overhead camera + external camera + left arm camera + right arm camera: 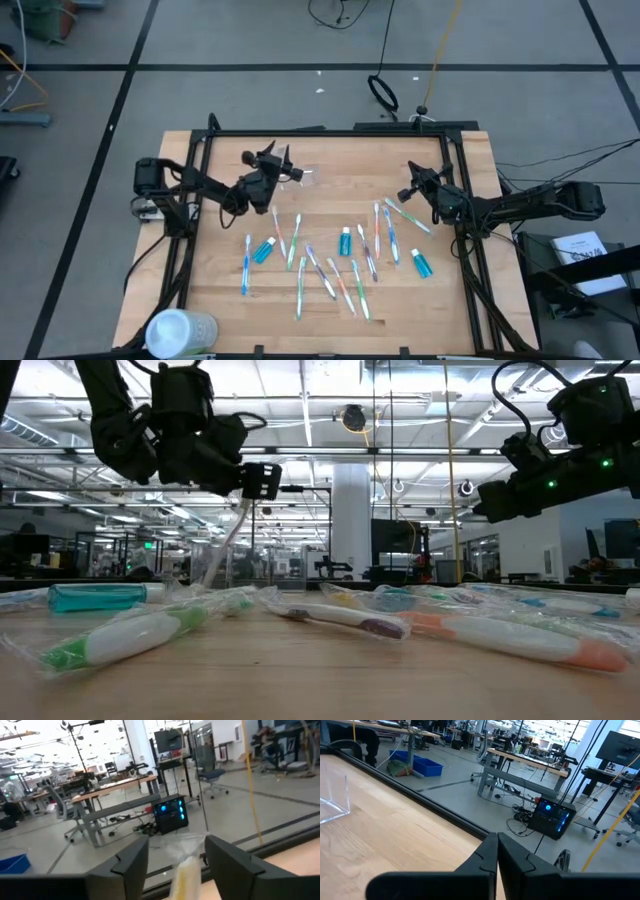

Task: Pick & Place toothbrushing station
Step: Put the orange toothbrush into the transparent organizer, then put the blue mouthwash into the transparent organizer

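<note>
My left gripper point(287, 166) is at the far left of the table, open and pointing level. A wrapped pale toothbrush point(185, 870) stands between its fingers and slants down below it point(225, 545); its lower end is hidden. The clear cup point(332, 795) stands just beside that gripper point(304, 178). Several wrapped toothbrushes point(300, 262) and teal toothpaste tubes point(264, 250) lie flat across the middle of the table. My right gripper point(410, 190) waits shut at the far right point(497, 855), above the table. My left gripper has its open fingers point(132, 862) on either side of the toothbrush's upper end point(187, 857), coming at it level. Whether either finger touches the clear wrapper, I cannot tell.
A bigger white cylindrical container point(180, 332) lies at the near left corner. More toothbrushes point(385, 232) and a tube point(421, 263) lie under and in front of the right arm. Bare wood shows along the near edge point(330, 335).
</note>
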### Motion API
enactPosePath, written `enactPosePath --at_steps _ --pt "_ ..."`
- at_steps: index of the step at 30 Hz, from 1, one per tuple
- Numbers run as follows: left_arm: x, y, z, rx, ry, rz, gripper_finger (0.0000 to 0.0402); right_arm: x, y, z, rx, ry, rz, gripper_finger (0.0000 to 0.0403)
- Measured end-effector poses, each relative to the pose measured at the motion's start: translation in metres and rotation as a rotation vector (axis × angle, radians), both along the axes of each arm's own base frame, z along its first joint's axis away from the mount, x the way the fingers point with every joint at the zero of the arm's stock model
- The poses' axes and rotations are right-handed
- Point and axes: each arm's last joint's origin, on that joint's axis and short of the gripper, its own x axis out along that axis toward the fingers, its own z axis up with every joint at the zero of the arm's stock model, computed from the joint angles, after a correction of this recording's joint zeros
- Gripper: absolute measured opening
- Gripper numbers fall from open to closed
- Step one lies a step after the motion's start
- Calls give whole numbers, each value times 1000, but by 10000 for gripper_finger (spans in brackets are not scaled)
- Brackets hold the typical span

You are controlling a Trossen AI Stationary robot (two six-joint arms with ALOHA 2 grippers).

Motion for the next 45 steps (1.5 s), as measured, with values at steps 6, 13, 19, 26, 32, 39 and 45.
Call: enactPosePath --at_steps 6,13,19,26,32,39,45 --pt "-8 -14 29 34 -12 -6 211 0 0 0 0 0 0 1" --pt "-30 -50 70 18 151 111 212 0 0 1 -24 32 2 1" --pt "-41 -95 110 -13 172 75 212 0 0 1 -27 33 2 1" --pt "-45 -139 130 -24 114 -89 211 0 0 1 -3 -4 0 1" --pt "-48 -169 120 -43 57 -203 211 1 1 -2 44 -44 29 1" --pt "-45 -195 102 -78 -47 -498 211 3 2 -2 62 -53 122 1" --pt "-28 -191 85 -381 -166 -980 211 3 2 -2 63 -53 122 1"
